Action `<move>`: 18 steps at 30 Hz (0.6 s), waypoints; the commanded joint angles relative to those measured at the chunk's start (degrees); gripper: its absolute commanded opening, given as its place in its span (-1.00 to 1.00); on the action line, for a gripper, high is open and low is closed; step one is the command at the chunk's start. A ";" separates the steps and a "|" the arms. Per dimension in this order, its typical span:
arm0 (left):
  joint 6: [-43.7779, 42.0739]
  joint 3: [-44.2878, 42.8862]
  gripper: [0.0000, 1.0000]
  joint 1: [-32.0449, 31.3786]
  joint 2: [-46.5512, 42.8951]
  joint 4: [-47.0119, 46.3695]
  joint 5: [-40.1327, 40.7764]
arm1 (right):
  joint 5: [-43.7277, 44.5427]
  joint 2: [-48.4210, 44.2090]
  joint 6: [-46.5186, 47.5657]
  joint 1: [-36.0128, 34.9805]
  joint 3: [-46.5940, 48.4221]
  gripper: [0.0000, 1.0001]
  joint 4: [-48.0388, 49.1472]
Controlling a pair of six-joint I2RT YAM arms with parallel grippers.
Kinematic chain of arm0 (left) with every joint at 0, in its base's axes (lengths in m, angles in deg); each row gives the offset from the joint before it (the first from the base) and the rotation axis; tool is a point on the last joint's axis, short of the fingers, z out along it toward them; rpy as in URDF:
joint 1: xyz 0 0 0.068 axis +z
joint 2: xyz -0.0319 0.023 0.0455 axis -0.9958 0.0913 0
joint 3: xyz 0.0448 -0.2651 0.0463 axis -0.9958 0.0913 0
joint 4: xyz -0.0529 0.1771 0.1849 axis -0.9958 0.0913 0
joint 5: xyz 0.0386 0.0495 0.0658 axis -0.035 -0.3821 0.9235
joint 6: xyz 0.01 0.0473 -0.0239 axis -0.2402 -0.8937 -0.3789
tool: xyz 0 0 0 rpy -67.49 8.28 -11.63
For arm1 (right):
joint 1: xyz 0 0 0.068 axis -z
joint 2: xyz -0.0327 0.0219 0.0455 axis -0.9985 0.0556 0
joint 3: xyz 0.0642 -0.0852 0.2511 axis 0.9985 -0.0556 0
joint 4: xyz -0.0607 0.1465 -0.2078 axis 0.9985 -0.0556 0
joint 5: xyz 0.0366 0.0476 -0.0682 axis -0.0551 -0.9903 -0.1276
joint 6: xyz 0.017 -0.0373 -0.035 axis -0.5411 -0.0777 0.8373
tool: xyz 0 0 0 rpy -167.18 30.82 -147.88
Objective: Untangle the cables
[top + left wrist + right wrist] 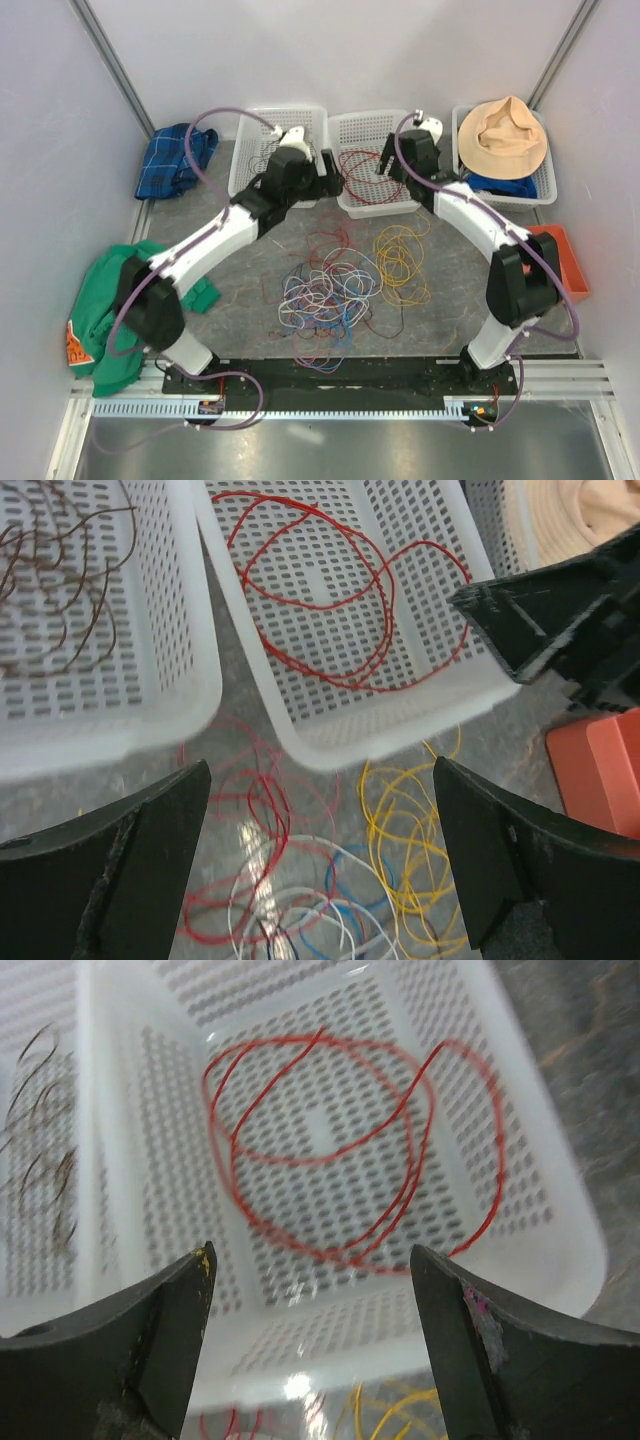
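Lying well off to the left of the left gripper (320, 780), a green garment (100, 310) spills over the table (250, 290) edge, and a blue plaid cloth (175, 160) is bunched in the far corner. The left gripper hangs above the gap between two white baskets, its jaws spread wide with nothing between them.

Ahead of it and to its left is the left basket (190, 650), where a dark brown cable (50, 590) lies in loose curls on the perforated floor. Ahead and slightly to its right is the middle basket (330, 735), holding a red cable (330, 600) in several overlapping loops. Below its fingers, on the table, spreads the heap of cables (325, 290): red, white, blue and purple loops crossing one another. A yellow bundle (400, 850) lies under its right finger.

The right gripper (312, 1252) hovers just above the middle basket's near wall, released as well, jaws wide apart and empty. The red cable lies straight ahead of it on the basket floor, clear of both fingers, and the brown one shows to its left in the neighbouring basket.

Off to its right, the right basket (550, 180) holds a tan hat (505, 135) resting on a blue cloth (500, 187). An orange box (565, 262) sits on the table beside the right arm.
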 commanded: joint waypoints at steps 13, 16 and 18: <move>19.94 34.74 0.99 -15.68 -38.75 7.17 20.54 | -3.67 -17.19 -0.73 -21.17 -32.73 0.62 20.34; 22.57 38.70 0.99 -17.44 -42.88 8.76 21.78 | -1.83 -15.97 0.32 -21.17 -35.46 0.63 22.09; 23.55 41.24 0.99 -18.32 -45.07 8.94 21.17 | -0.42 -14.22 1.72 -21.17 -35.20 0.63 22.36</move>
